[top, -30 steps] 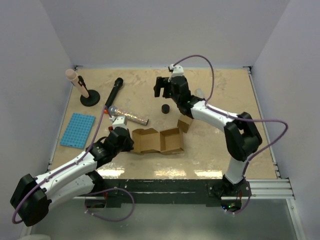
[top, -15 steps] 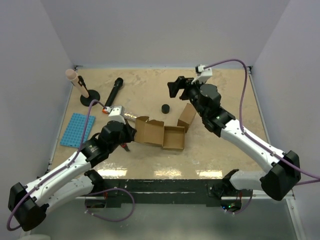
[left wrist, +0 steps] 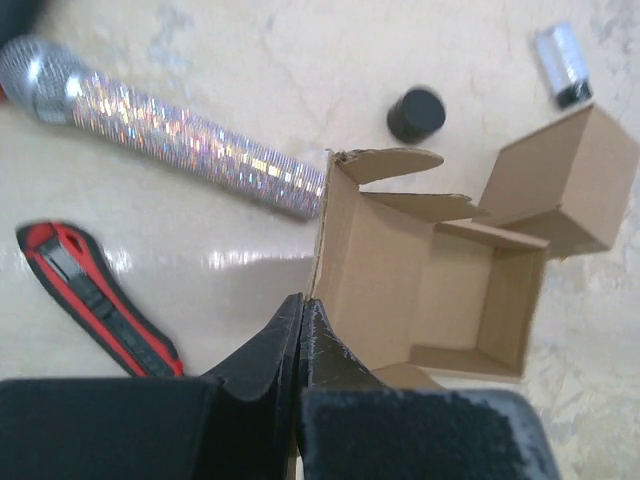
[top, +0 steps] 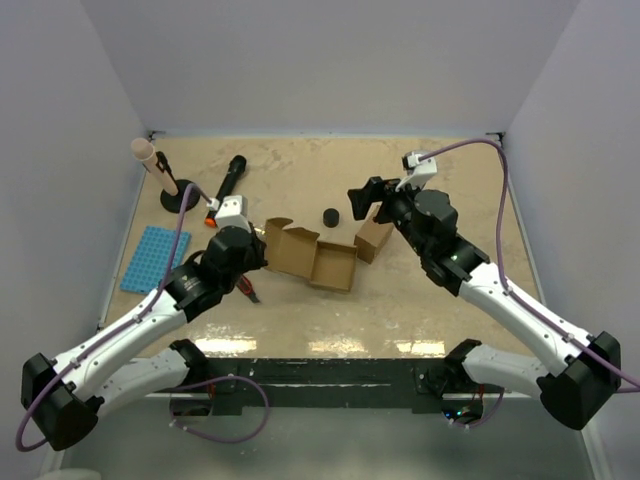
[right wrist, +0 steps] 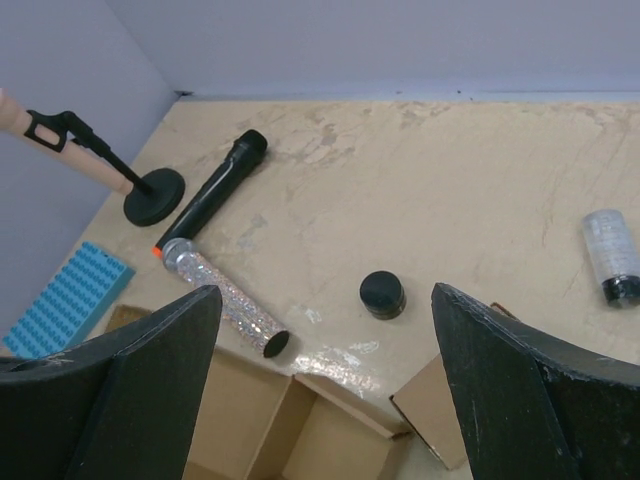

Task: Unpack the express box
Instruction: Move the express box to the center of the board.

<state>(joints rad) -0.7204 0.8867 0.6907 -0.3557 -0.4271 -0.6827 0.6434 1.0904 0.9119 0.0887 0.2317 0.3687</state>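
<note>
The open brown express box (top: 318, 260) lies mid-table with its flaps spread. In the left wrist view the box (left wrist: 440, 290) shows an empty inside. My left gripper (top: 262, 244) is shut on the edge of the box's left flap, its jaws pressed together on the cardboard (left wrist: 303, 302). My right gripper (top: 364, 196) is open and empty, above and behind a separate small brown box; it holds nothing in its own view (right wrist: 325, 400). A small black cap (top: 331, 215) lies just behind the box, and a glitter tube (left wrist: 190, 140) lies to the box's left.
A red box cutter (left wrist: 100, 295) lies near the left arm. A black microphone (top: 228, 180), a peg on a round stand (top: 178, 196) and a blue rack (top: 155, 259) are at the left. A small silver cylinder (right wrist: 612, 250) lies at the right.
My left gripper has moved away from the near edge, dragging and turning the box by its flap. My right arm has swung right and up from the black cap.
</note>
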